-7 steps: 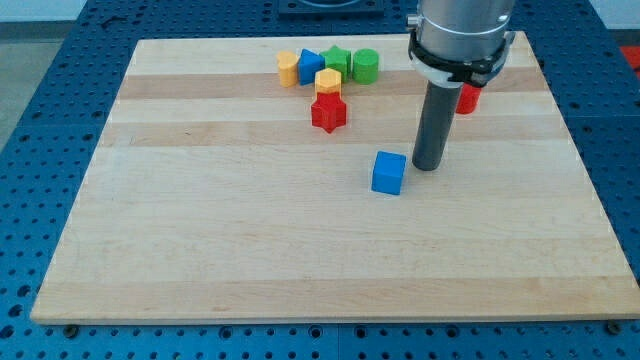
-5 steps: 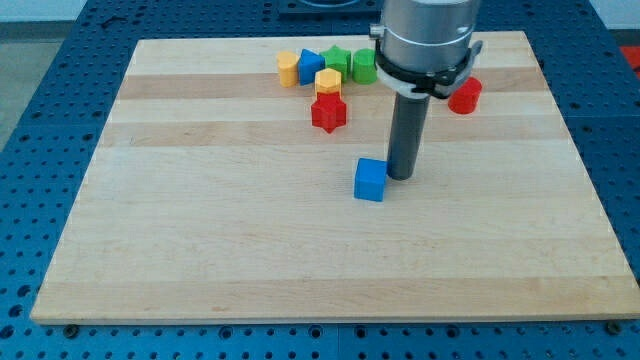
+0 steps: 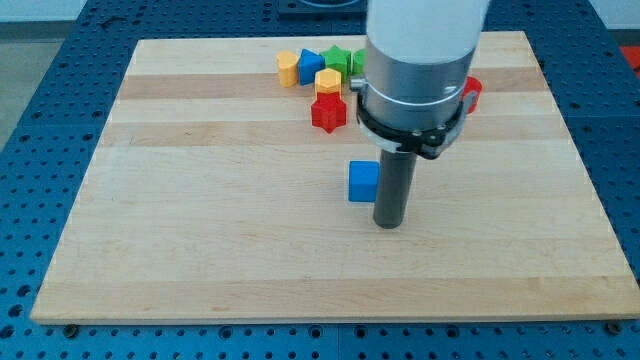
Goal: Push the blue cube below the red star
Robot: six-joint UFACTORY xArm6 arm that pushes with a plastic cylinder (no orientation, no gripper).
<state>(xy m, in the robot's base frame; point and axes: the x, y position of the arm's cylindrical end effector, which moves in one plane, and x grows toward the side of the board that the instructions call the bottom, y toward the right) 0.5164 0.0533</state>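
the arm's big grey body (image 3: 420, 60) is cut off by the view's top edge. it hides most of the green block (image 3: 358, 62) at the view's top, so its shape cannot be told. it also covers the left part of the red block (image 3: 471, 93) on the view's right. the rod hides the right edge of the blue cube (image 3: 362, 181).

Blue cube (image 3: 363, 181): small, solid blue, sits flat on the wooden board, near mid-board; its right edge is hidden behind the rod. Red star (image 3: 328, 112): small, red, lies flat, toward the view's top and slightly left of the cube, apart from it.
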